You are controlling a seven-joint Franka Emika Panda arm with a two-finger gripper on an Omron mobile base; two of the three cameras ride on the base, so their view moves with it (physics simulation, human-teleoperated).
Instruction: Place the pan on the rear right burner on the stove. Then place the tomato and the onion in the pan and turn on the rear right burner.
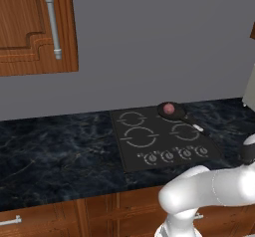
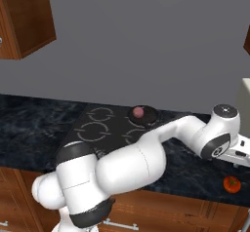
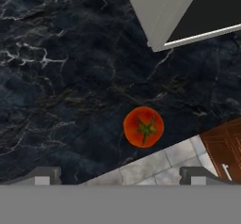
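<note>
Gripper: your gripper (image 3: pixel 120 175) has its jaws spread wide and holds nothing; in the hand view the two grey finger tips (image 3: pixel 43 175) stand far apart at the bottom, looking down on the counter.
Tomato: you see the tomato (image 3: pixel 143 127) lying on the dark marbled counter (image 3: pixel 61 77) near its front edge, between the two finger tips and a little beyond them, touching neither. Its green stem faces the camera. In the right base view it (image 2: pixel 232 184) sits alone at the far right of the counter, well apart from the stove.
Pan: the pan (image 1: pixel 172 111) rests on the rear right burner of the stove (image 1: pixel 129 149); its long handle (image 1: pixel 194 124) runs toward the front right and ends in a pale tip.
Onion: the onion (image 1: pixel 169 108) lies inside the pan, which you can confirm from the right base view (image 2: pixel 138 112).
Stove: the other three rings stand bare, and the row of four knobs (image 1: pixel 175 155) runs along the front edge of the glass.
Arm: your arm (image 2: pixel 171 133) reaches to the right across the counter, past the stove, with the wrist above the tomato's end.
Surroundings: a pale grey appliance corner (image 3: pixel 160 11) stands on the counter behind the tomato; wooden cabinet fronts (image 3: pixel 225 148) and pale floor tiles (image 3: pixel 155 166) show below the counter edge.
</note>
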